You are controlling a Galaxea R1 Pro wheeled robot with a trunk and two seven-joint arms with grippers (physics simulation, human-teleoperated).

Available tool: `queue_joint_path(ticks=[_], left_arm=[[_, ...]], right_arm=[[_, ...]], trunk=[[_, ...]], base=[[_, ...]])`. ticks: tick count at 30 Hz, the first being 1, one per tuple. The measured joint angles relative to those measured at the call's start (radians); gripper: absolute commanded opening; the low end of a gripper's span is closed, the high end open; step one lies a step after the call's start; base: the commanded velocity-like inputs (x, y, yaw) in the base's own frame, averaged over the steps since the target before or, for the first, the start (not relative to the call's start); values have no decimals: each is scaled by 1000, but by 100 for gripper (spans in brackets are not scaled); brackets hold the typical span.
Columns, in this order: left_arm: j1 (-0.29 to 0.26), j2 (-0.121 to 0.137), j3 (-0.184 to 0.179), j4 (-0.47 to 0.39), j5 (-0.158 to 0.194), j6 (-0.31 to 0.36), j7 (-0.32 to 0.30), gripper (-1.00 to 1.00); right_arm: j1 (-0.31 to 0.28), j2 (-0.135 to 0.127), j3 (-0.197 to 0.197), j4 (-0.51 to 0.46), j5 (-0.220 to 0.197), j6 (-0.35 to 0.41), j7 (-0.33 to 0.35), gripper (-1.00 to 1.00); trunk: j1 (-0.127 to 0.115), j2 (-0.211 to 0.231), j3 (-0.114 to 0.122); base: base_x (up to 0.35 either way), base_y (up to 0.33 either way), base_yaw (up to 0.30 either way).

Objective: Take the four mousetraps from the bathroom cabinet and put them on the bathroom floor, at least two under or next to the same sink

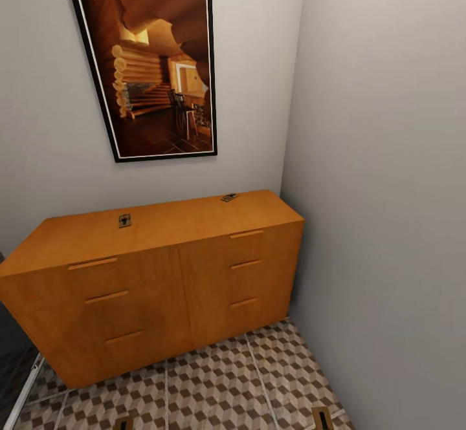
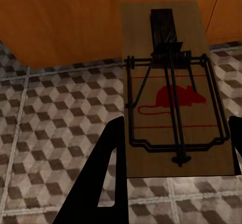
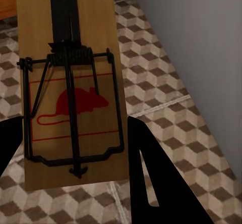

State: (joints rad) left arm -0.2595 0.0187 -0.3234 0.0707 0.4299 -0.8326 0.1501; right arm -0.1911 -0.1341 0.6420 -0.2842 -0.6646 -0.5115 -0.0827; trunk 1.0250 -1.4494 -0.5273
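Nearest, the left tool (image 2: 171, 148) is gripping a mousetrap (image 2: 166, 90) between its dark fingers (image 2: 96, 178), and the right tool (image 3: 75, 153) is clasping a second mousetrap (image 3: 70, 82). Each board is bearing a red mouse outline and no readable writing. Both are hanging over the cube-patterned bathroom floor (image 1: 220, 385). Farther off, the head view is showing the orange cabinet (image 1: 162, 288) with two more traps lying on its top surface, one left of centre (image 1: 125, 220) and one near the back right (image 1: 229, 197). Above, a framed picture (image 1: 152, 61) is hanging on the wall.

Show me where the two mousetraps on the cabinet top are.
left mousetrap (image 1: 125, 220), head view, middle of its board.
right mousetrap (image 1: 229, 197), head view, middle of its board.
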Motion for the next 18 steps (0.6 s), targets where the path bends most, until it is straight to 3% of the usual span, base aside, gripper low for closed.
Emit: queue_joint_path(ticks=[18], left_arm=[[0, -1, 0, 0, 0, 2, -1, -100]], right_arm=[[0, 1, 0, 0, 0, 0, 0, -100]], trunk=[[0, 0, 0]], base=[[0, 0, 0]])
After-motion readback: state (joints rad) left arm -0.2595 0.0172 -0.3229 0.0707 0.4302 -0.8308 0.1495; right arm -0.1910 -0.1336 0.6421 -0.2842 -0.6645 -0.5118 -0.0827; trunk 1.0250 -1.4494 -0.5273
